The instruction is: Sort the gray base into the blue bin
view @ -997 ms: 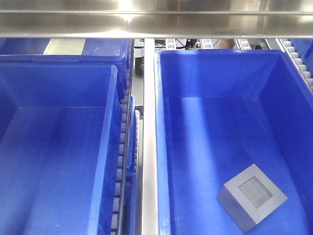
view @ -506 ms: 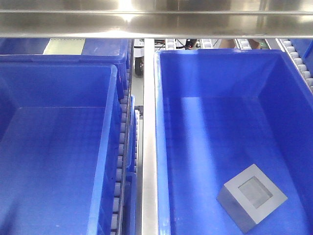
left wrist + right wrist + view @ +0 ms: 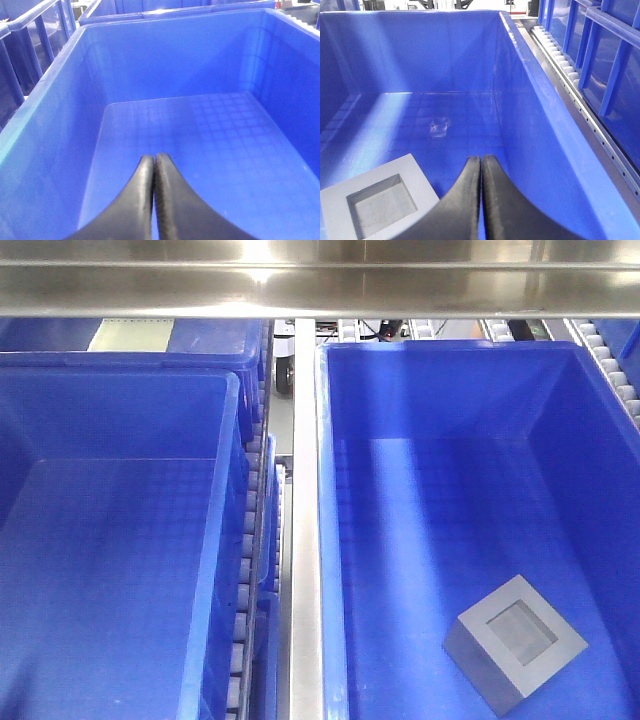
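With its black fingertips pressed together on nothing, the right gripper [image 3: 481,162] hangs just beside the gray base [image 3: 377,200], which lies recess-up on the blue bin [image 3: 325,540] floor. Rigid, matte and plain-sided, it likely suits a grip across opposite walls. The left gripper [image 3: 153,162] is likewise closed, empty.

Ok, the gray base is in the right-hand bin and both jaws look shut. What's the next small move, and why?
Probably open the right gripper. Its jaws are pressed together just beside the gray base, which lies recess-up on the floor of the blue bin, ungripped. The left gripper hangs shut over a different bin, nowhere near it.
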### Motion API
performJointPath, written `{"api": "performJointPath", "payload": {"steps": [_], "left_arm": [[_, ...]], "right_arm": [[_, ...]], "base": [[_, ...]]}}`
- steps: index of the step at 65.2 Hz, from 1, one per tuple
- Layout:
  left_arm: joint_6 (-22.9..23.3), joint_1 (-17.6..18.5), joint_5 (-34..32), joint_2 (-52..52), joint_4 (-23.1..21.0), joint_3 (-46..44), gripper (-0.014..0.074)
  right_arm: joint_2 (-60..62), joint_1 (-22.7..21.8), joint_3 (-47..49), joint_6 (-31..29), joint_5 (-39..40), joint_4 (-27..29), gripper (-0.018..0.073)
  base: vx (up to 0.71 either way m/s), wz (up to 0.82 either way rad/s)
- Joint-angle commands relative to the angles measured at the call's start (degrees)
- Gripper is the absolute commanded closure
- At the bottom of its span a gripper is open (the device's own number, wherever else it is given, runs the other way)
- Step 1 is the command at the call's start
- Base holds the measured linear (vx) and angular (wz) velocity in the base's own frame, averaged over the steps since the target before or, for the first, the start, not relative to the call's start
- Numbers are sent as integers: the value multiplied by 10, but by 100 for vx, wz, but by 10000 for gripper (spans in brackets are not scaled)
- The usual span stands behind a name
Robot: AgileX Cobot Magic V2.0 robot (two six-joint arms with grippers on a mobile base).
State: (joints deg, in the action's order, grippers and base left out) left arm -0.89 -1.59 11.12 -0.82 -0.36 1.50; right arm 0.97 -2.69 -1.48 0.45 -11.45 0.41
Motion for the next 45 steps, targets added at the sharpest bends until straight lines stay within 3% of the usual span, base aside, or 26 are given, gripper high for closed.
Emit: {"api": "performJointPath", "payload": {"steps": [1, 45], "left_arm": [[1, -1, -36, -7, -2, -12, 603], [1, 2, -36, -6, -2, -12, 603]], "right_arm": [[0, 0, -2, -5, 30, -4, 564], [0, 0, -2, -5, 30, -4, 564]], "base": [[0, 0], [0, 0]]}}
